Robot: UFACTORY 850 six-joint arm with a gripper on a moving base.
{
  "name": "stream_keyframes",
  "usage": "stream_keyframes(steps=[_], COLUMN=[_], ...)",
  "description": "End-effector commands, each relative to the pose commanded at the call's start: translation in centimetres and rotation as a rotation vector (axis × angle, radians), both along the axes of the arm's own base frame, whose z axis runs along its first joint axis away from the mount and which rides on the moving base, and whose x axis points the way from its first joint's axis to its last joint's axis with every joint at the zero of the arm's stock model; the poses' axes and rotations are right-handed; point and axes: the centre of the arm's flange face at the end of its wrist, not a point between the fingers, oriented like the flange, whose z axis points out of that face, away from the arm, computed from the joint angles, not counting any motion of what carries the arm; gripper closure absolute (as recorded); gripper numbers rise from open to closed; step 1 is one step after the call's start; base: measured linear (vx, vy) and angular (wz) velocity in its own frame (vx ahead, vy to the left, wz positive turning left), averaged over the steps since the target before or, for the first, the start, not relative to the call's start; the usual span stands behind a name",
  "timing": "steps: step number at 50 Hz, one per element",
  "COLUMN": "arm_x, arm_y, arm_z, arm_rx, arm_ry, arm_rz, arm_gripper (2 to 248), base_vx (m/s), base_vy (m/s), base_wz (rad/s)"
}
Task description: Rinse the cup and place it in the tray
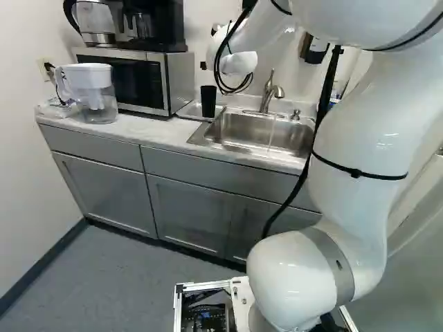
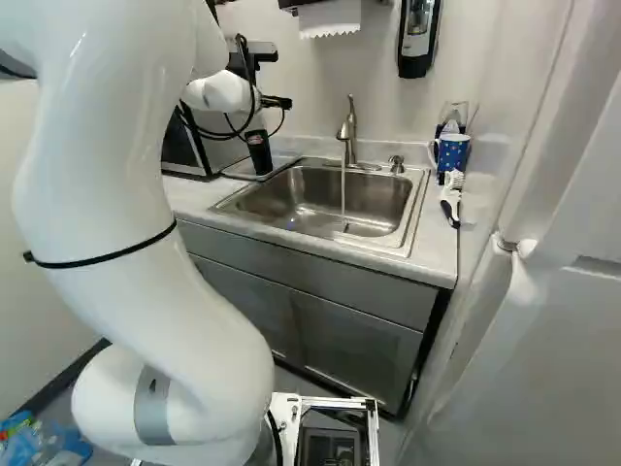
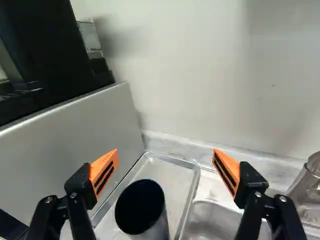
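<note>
While water (image 1: pixel 271 133) runs from the faucet (image 1: pixel 271 93) into the sink (image 1: pixel 239 130), you can see in the left base view that the black cup (image 1: pixel 208 102) stands upright at the sink's left, its long axis vertical and its mouth up. Its foot appears to rest in the shallow metal tray (image 1: pixel 189 111), beside the microwave (image 1: pixel 135 79). A coffee maker (image 1: pixel 156 26) and a kettle (image 1: pixel 95 22) sit on the microwave, and a lidded pitcher (image 1: pixel 98 97) stands farther left on the counter (image 1: pixel 149 130). Your arm (image 1: pixel 360 131) fills much of the right side.

In the right base view, you find the cup just below your arm's wrist, near the sink's left rim, again standing mouth up. Part of the gripper (image 2: pixel 276 102) shows dark at the wrist's end. Past the sink's right side are a blue mug (image 2: pixel 452 152) and a brush (image 2: pixel 451 199).

In the wrist view, your two fingers (image 3: pixel 104 172) are spread wide, with orange pads facing each other and touching nothing. The cup is ahead of them, within the span between them but nearer one finger; its round, open mouth faces up toward you, and its lower end is cut off from sight.
</note>
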Motion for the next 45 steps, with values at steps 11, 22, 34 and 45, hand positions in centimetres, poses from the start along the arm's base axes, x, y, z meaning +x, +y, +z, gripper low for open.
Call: stream_keyframes(steps=[11, 22, 34, 45], arm_x=[-0.4, -0.6, -0.9, -1.1], arm_y=[-1.4, -2.8, -4.5, -6.1], arm_z=[1.0, 1.7, 2.5, 3.7], arm_rx=[-0.046, -0.088, -0.113, -0.111], arm_ry=[0.003, 0.032, 0.078, 0.057], arm_rz=[0.003, 0.001, -0.017, -0.045], arm_gripper=[3, 3, 3, 3], base_vx=[0.000, 0.000, 0.000, 0.000], base_vy=[0.000, 0.000, 0.000, 0.000], base_wz=[0.000, 0.000, 0.000, 0.000])
